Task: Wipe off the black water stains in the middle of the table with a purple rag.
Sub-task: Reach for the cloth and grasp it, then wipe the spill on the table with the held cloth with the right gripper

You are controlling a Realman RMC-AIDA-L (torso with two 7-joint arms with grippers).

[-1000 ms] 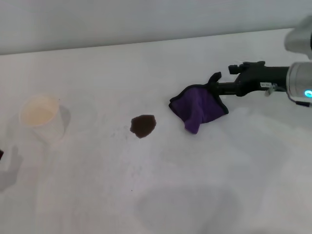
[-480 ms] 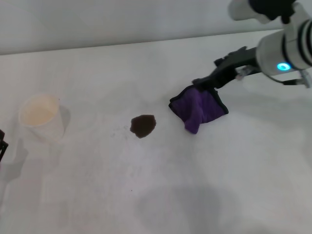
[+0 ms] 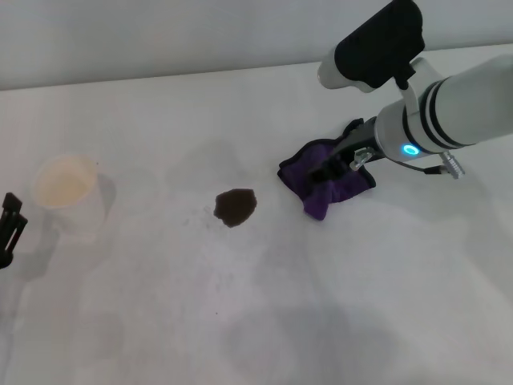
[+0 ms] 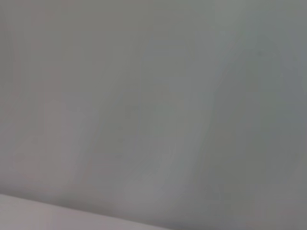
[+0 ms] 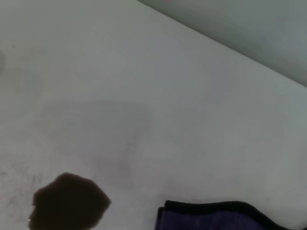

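The black water stain (image 3: pixel 235 207) is a small dark blotch in the middle of the white table (image 3: pixel 361 281). The purple rag (image 3: pixel 318 198) lies crumpled to its right, a short gap away. My right gripper (image 3: pixel 335 164) reaches down over the top of the rag, touching or nearly touching it. The right wrist view shows the stain (image 5: pixel 69 202) and the rag's black-edged rim (image 5: pixel 216 216) close below the camera. My left gripper (image 3: pixel 10 228) shows as a black piece at the left edge, far from both.
A pale cup (image 3: pixel 68 192) stands at the left of the table, close to my left gripper. A tiny dark speck (image 3: pixel 215 313) lies nearer the front. The table's far edge meets a grey wall (image 3: pixel 160 40).
My right arm has swung in over the table and its gripper has come down onto the rag. My left gripper has risen into view at the left edge. Rag and stain have not moved.
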